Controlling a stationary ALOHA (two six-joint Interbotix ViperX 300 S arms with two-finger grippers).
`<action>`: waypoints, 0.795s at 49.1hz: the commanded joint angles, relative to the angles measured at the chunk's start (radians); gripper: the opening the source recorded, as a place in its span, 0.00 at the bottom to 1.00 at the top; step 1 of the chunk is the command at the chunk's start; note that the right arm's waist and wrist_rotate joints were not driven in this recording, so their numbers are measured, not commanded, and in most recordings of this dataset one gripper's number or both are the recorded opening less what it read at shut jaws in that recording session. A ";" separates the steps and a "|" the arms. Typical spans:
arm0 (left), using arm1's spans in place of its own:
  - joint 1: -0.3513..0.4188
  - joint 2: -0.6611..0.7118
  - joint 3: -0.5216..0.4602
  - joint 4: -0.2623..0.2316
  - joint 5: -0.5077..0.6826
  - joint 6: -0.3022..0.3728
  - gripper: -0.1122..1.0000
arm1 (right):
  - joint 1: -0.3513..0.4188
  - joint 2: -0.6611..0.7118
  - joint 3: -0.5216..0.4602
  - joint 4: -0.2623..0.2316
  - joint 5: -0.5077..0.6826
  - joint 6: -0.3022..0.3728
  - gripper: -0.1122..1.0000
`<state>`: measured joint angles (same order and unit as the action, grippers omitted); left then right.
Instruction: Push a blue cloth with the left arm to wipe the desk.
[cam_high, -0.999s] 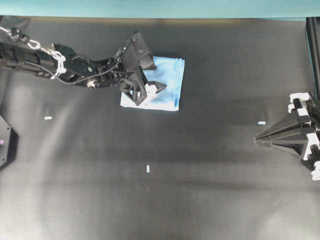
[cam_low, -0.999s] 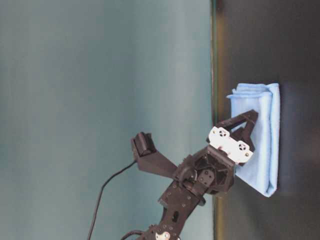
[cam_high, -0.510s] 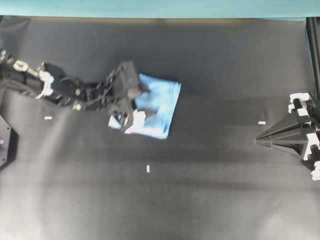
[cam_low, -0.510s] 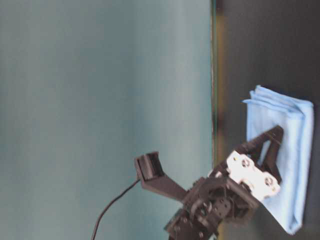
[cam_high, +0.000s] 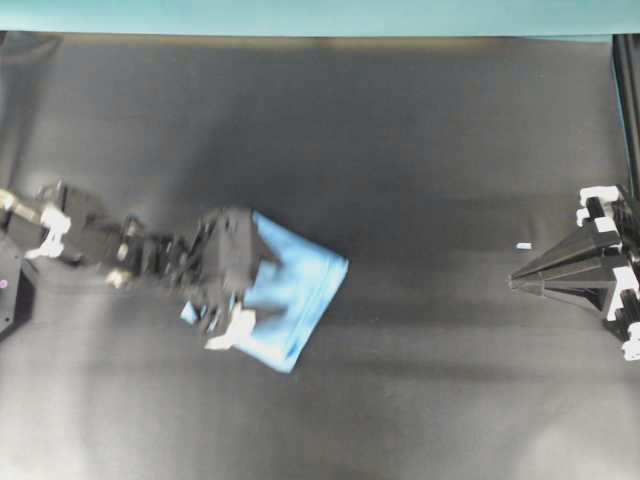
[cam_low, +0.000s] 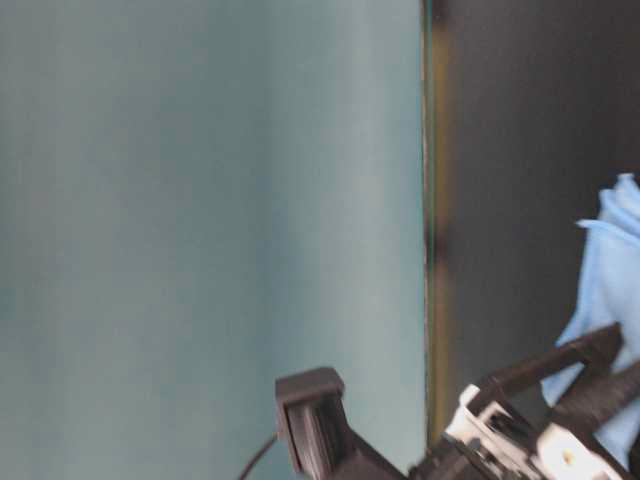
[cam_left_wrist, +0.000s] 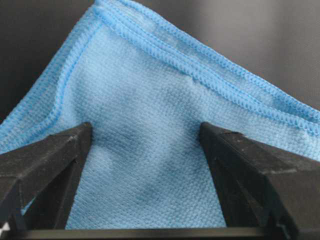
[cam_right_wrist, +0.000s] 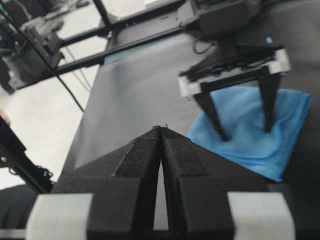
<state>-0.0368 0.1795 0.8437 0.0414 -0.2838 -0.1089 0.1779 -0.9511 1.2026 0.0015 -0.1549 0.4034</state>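
Observation:
The blue cloth (cam_high: 300, 295) lies turned at an angle on the black desk (cam_high: 400, 150), left of centre in the overhead view. My left gripper (cam_high: 240, 297) is open, and both fingertips (cam_left_wrist: 84, 131) press down on the cloth (cam_left_wrist: 150, 100), spread wide apart. The right wrist view shows the two tips standing on the cloth (cam_right_wrist: 290, 115). In the table-level view the cloth (cam_low: 608, 280) sits at the right edge. My right gripper (cam_high: 515, 282) is shut and empty, resting far right, pointing at the cloth; its tips meet in the right wrist view (cam_right_wrist: 161, 128).
A teal strip (cam_high: 320, 15) runs along the desk's far edge. A tiny white mark (cam_high: 523, 245) lies near the right gripper. A black frame post (cam_high: 625, 100) stands at the right edge and a black plate (cam_high: 10, 295) at the left edge.
My left arm has dragged the cloth down and to the left in the overhead view, and the cloth has rotated. The right arm has not moved.

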 joint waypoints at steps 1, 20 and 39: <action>-0.040 -0.011 0.006 0.003 0.003 -0.003 0.87 | 0.000 0.005 -0.006 0.005 -0.009 0.000 0.10; -0.189 -0.035 0.035 0.003 0.008 -0.006 0.87 | 0.000 0.003 -0.006 0.029 -0.011 0.002 0.10; -0.333 -0.091 0.100 0.002 0.054 -0.117 0.87 | -0.002 -0.005 -0.005 0.029 -0.006 0.000 0.10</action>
<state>-0.3436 0.1028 0.9342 0.0414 -0.2408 -0.2025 0.1779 -0.9572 1.2042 0.0291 -0.1549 0.4050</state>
